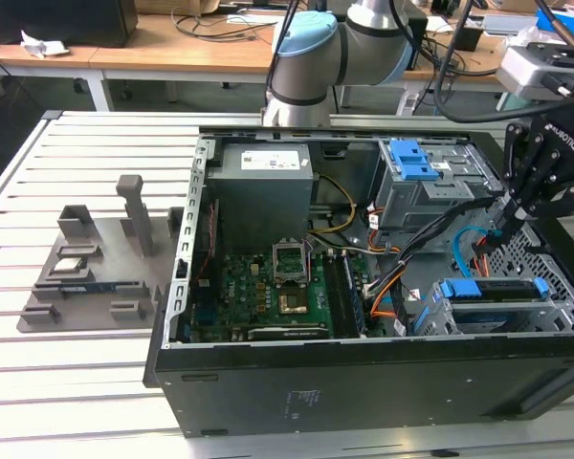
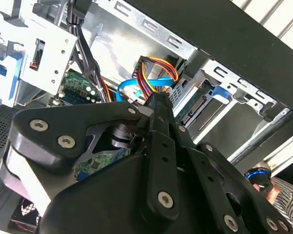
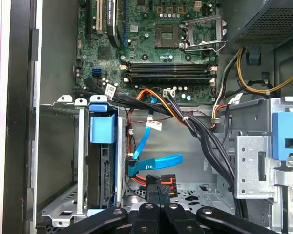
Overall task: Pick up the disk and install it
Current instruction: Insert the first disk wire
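End effector: the black multi-link end effector is hanging at the right side of the exterior view, reaching down into the open black computer case. In the first wrist view its black fingers are pressing together on a black power connector with red, yellow and orange wires, though the contact itself is partly hidden, so that grip is probably, not certainly, firm.

Disk: the flat silver-grey hard drive in its blue plastic side-rail carrier is sitting in the lower grey metal drive cage at the lower right of the exterior view. In the first wrist view it is showing edge-on at the lower left, its blue tab facing up.

Cables: a flat blue data cable is lying just beside the connector, near the disk's rear edge.

Progress: judging from this, the disk is already standing seated in its cage, and the work is now sitting at the cabling; the power connector is not yet reaching the drive's socket.

Surroundings: a grey slatted counter is carrying the case.
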### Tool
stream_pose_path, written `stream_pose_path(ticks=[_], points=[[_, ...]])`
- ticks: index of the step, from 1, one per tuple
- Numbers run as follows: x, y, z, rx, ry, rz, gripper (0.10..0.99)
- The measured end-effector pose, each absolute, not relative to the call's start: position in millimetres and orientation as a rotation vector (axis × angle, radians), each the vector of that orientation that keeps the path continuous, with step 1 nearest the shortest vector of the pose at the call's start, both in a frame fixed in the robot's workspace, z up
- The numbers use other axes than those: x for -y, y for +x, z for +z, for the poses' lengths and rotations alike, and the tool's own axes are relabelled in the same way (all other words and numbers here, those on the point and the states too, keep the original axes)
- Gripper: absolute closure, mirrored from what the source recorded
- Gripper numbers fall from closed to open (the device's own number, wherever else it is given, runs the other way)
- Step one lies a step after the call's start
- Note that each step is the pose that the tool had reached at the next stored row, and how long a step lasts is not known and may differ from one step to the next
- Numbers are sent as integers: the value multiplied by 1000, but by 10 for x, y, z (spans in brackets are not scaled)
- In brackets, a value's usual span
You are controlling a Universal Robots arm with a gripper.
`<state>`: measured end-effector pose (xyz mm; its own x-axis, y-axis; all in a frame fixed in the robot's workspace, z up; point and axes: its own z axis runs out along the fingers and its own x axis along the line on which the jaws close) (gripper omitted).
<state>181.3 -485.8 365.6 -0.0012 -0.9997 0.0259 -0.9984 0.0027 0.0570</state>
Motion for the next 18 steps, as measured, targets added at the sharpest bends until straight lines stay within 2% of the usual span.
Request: stream_pose_path(ticks=[3,4,5,6,18], points=[[4856,1813,3654,2182,2178,-34,973],[4855,1813,3654,2182,2178,-34,851],[4854,1813,3653,2182,2178,-34,851],[4853,1813,3653,2182,2178,-34,784],[4868,1811,3540,2180,2176,-30,784]])
